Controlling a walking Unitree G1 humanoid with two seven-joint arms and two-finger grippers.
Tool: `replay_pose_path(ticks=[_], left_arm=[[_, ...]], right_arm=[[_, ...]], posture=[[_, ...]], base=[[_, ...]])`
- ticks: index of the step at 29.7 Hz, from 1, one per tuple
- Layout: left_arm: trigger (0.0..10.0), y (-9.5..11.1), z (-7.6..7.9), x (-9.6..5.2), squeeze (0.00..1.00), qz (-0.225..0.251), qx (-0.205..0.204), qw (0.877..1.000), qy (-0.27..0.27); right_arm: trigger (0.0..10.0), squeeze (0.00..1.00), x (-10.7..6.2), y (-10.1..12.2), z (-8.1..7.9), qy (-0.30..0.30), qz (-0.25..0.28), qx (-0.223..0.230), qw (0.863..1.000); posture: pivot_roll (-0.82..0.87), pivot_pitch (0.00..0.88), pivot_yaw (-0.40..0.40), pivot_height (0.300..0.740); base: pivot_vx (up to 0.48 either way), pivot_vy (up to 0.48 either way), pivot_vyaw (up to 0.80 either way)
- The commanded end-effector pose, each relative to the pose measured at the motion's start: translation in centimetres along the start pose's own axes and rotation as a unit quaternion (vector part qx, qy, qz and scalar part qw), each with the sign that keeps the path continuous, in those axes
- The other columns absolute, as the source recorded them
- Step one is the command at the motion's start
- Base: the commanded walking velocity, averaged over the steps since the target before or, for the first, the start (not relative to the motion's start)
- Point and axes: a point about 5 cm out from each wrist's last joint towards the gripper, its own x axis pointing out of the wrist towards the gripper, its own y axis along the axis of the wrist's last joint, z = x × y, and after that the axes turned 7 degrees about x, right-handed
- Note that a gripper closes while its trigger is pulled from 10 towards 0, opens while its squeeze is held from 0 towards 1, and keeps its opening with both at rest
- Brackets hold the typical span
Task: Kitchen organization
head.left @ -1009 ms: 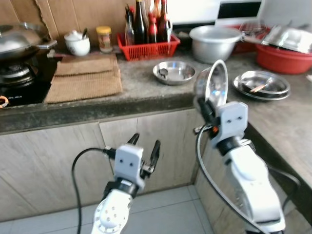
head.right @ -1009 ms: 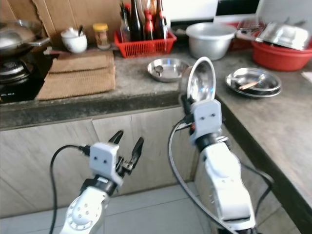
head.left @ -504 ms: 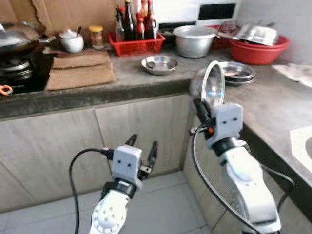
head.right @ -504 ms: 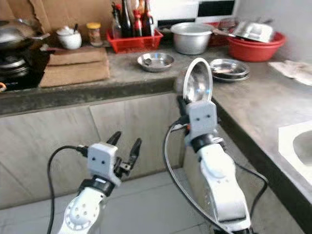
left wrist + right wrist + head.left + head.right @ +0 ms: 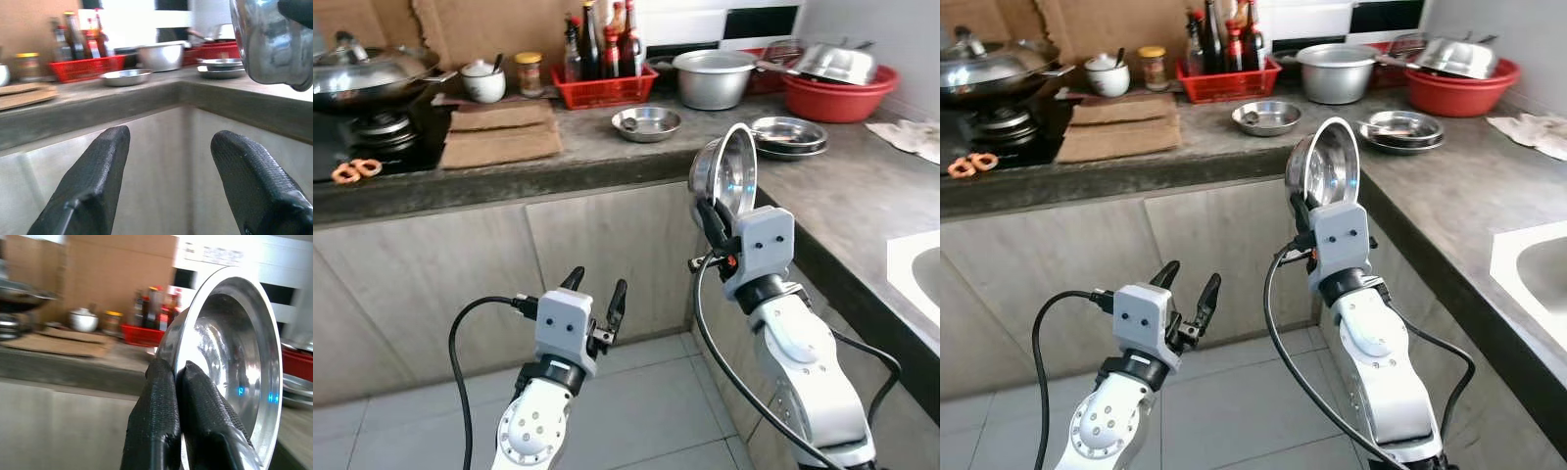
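Right pincer (image 5: 712, 217), fingers pressed together on the rim of a steel bowl (image 5: 725, 176), held it upright on edge in front of the surface (image 5: 607, 157), clear of it and level with the corner. Left pincer (image 5: 595, 297) hung low before the cabinets (image 5: 607, 255), fingers spread, holding nothing.

The step appeared to be carrying the bowl to a resting place. To do it well, the rim grip should stay firm, since a thin edge may pivot between the pads, and the bowl should tilt flat before being set down, perhaps on the stacked dishes (image 5: 788, 134).

The L-shaped surface carried a loose bowl (image 5: 646, 122), a pot (image 5: 712, 78), a red basin (image 5: 837, 93), a red bottle rack (image 5: 602, 86), mats (image 5: 499, 137) and a wok (image 5: 372, 76) on the hob. A sink (image 5: 1538, 269) lay at the right; the floor was tiled.
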Motion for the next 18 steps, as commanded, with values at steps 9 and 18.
replay_pose_path(ticks=[9,18], left_arm=[[10.0,-0.11,-0.17,-0.08,0.00,0.001,0.015,1.000,0.000],[10.0,-0.20,-0.11,-0.06,0.00,0.001,0.014,1.000,-0.006]], right_arm=[[10.0,0.00,-0.03,0.42,0.25,-0.010,0.006,-0.004,1.000],[10.0,0.00,-0.24,0.33,0.14,-0.007,0.004,-0.010,1.000]], posture=[[0.03,0.047,-0.012,0.740],[0.03,0.042,-0.005,0.740]], base=[[0.000,0.345,-0.80],[0.000,0.330,-0.80]])
